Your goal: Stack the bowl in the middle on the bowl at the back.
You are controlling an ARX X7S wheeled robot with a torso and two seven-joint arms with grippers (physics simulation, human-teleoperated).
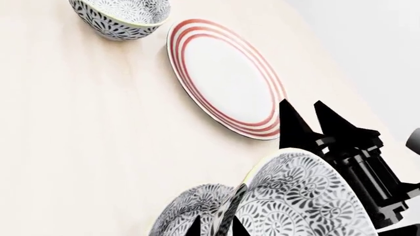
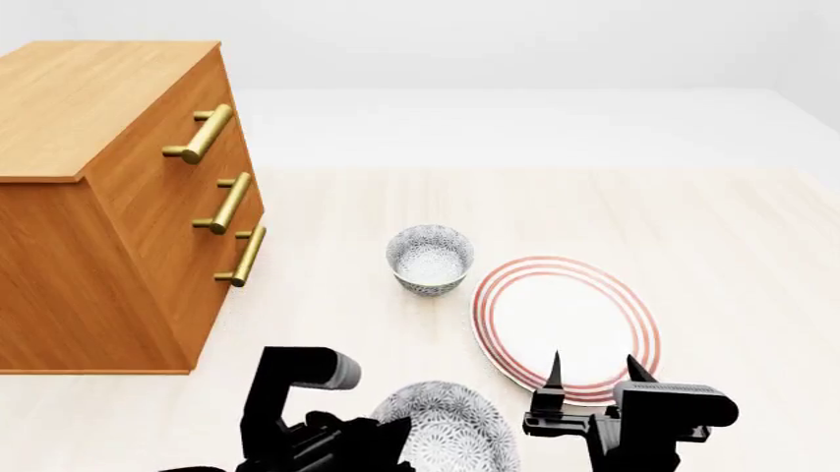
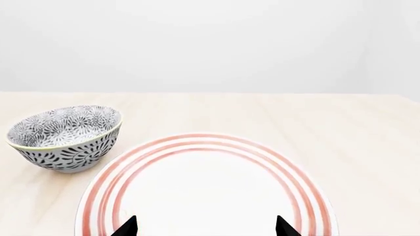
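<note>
The bowl at the back (image 2: 431, 259) stands upright on the pale table beside the drawers; the left wrist view also catches this bowl at the back (image 1: 121, 17). The bowl in the middle (image 1: 302, 196) hangs tilted, its rim pinched between the tips of my left gripper (image 1: 217, 227), which is shut on it. In the head view the bowl in the middle (image 2: 447, 428) looks large at the near edge. A third speckled bowl (image 1: 190, 209) shows just behind it. My right gripper (image 3: 204, 227) is open and empty over the plate's near rim.
A wide white plate with red rings (image 2: 565, 324) lies right of the back bowl, and my right gripper (image 2: 593, 372) hovers at its near edge. A wooden chest of drawers (image 2: 118, 197) with brass handles stands at the left. The table (image 2: 735, 236) runs on to the right.
</note>
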